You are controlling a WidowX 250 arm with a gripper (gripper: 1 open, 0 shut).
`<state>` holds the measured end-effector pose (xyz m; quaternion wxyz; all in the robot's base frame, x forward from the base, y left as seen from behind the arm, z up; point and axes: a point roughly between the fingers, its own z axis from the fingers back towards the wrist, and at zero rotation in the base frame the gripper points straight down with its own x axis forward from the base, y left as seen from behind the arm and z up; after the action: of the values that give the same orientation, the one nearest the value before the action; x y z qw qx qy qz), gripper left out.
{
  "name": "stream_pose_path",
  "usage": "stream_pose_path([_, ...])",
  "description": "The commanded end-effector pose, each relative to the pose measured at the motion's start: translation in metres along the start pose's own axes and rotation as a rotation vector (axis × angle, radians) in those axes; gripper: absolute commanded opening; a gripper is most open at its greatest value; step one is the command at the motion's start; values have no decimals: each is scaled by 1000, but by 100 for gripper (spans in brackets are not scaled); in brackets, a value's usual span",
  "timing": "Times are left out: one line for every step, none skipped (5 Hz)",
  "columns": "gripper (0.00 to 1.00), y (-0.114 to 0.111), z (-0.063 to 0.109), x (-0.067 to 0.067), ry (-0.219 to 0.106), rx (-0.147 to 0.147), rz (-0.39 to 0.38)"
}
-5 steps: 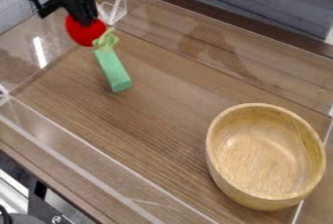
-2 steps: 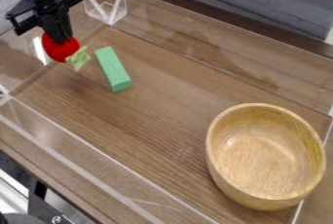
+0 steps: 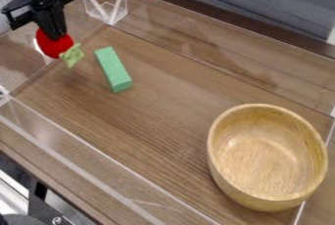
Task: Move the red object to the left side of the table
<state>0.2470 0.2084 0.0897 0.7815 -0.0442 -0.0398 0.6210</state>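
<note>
While the end effector (image 3: pixel 53 35) points straight down with its jaws clamped on the red object (image 3: pixel 53 43), the fruit hangs at the far-left edge of the counter (image 3: pixel 170 102), close beside the low clear acrylic wall (image 3: pixel 20 63) that borders that side; its pale green leafy stub (image 3: pixel 71 56) juts toward the green block (image 3: pixel 114 68). Whether the fruit already touches the wood cannot be told from this single view, since no clear gap or shadow is legible beneath it. The wooden bowl (image 3: pixel 268 157) sits well apart at the near right and plays no part in the step. Judged from position alone, transport appears nearly complete and the step in hand is the set-down. Good practice would be to lower vertically until the fruit bears on the surface, to part the jaws only then, and to retreat straight upward, so that a rounded body is not dropped or nudged into a roll. Clearance is limited on two sides: the wall to the left and the green block just to the right, so sideways drift during descent should be avoided. Because the stub makes the fruit lopsided, it may tip slightly on release; a placement a little inboard of the wall leaves room for that
</note>
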Motion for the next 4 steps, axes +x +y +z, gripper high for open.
stream_pose_path([0, -3, 15, 9, -59, -13, 16])
stream_pose_path([0, -7, 8, 7, -64, 1, -27])
stream_pose_path([0, -12, 1, 7, -67, 14, -70])
stream_pose_path([0, -6, 2, 6, -71, 27, -94])
